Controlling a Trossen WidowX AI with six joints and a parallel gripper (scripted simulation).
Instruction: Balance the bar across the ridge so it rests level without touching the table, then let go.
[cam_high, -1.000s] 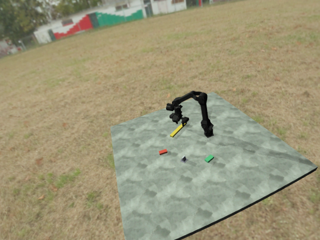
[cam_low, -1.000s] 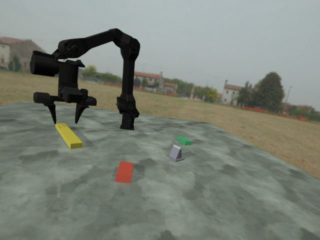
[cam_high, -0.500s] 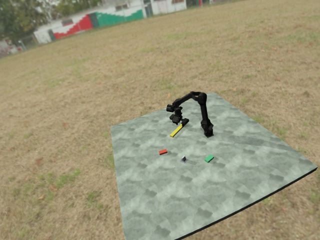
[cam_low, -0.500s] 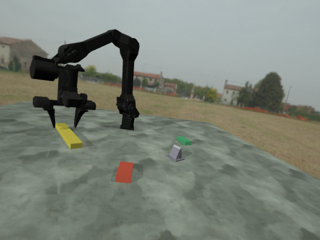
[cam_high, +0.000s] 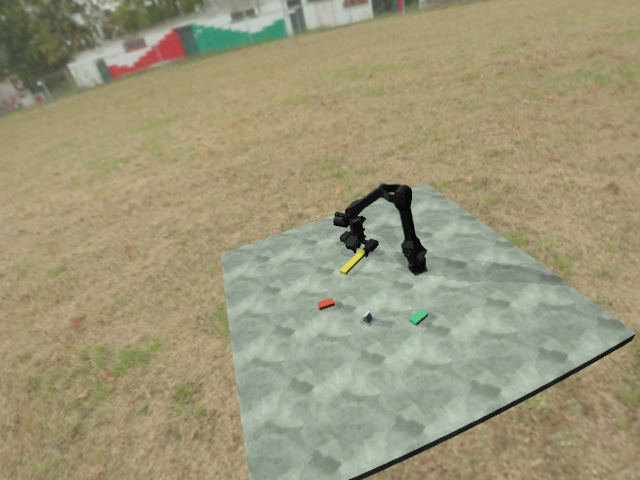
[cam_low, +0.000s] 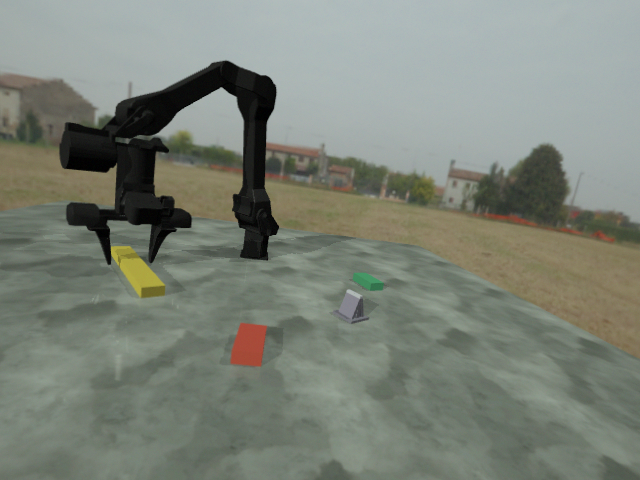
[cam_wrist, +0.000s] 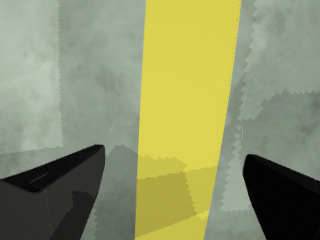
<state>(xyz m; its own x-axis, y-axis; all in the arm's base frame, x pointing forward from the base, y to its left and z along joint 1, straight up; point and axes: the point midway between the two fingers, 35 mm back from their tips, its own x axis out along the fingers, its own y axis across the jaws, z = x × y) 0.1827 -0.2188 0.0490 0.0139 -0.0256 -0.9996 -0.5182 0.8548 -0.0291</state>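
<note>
While my gripper (cam_high: 360, 252) (cam_low: 130, 262) (cam_wrist: 175, 160) points down with its fingers spread, one on either side of the yellow bar (cam_high: 352, 261) (cam_low: 138, 274) (cam_wrist: 185, 90), the bar lies flat on the table (cam_high: 310, 361) (cam_low: 413, 392) (cam_wrist: 100, 65), its long axis running out between my fingertips, roughly lengthwise up my wrist view, well apart from the ridge (cam_high: 367, 318) (cam_low: 351, 305).

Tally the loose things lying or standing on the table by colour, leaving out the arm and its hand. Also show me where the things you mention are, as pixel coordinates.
Yellow: 1, the bar (cam_high: 352, 261) (cam_low: 140, 277) (cam_wrist: 185, 100)
Red: 1, a block (cam_high: 326, 303) (cam_low: 249, 345)
Green: 1, a block (cam_high: 418, 316) (cam_low: 368, 281)
Grey: 1, the ridge (cam_high: 367, 318) (cam_low: 351, 305)
Total: 4
</note>
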